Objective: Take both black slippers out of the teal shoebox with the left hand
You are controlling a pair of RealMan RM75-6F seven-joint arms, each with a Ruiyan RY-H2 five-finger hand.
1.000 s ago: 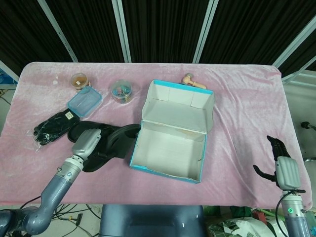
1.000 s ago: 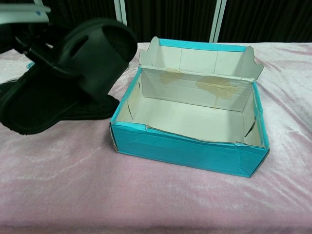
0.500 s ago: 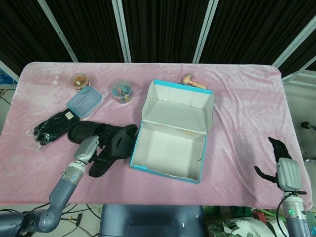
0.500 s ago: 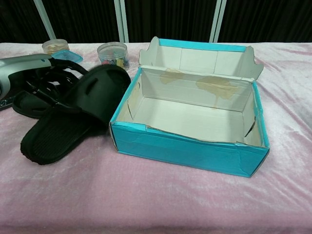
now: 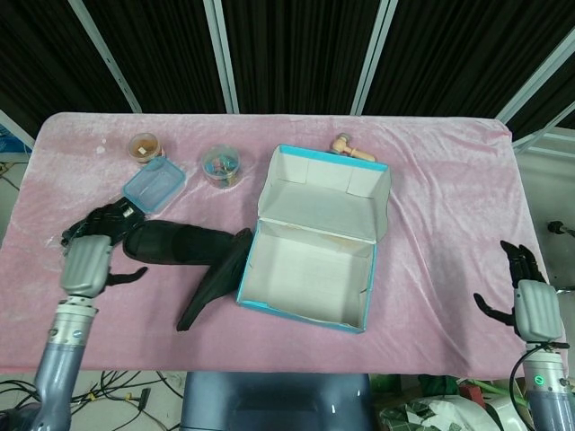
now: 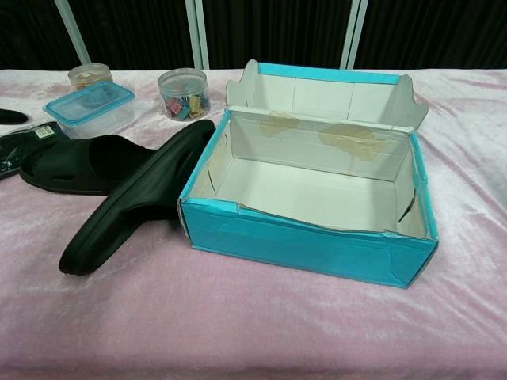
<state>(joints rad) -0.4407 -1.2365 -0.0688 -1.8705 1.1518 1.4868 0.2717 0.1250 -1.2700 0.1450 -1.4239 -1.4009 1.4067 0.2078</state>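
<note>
Lying outside the teal shoebox (image 5: 310, 260), both black slippers sit on the pink tablecloth (image 5: 431, 180) to its left. The near slipper (image 6: 135, 207) leans on its edge against the box's left wall, its toe end touching the teal side and its heel pointing toward the near left. The far slipper (image 6: 83, 162) lies flat, sole down, just behind and to the left of the first, the two overlapping where they meet. The box stands open with its lid flap raised at the far side, showing only bare white cardboard inside. The left hand (image 5: 88, 265) hangs over the cloth to the left of the slippers, holding nothing, its fingers spread apart. The right hand (image 5: 528, 305) is at the near right edge of the table, likewise loose and holding nothing, fingers apart. Farther left lie a dark bundle in clear wrap (image 5: 94, 229), a lidded blue container (image 5: 154, 186), a jar of coloured clips (image 5: 222, 166) and a small brown-filled jar (image 5: 142, 145). A pale wooden piece (image 5: 352, 149) rests behind the box.
</note>
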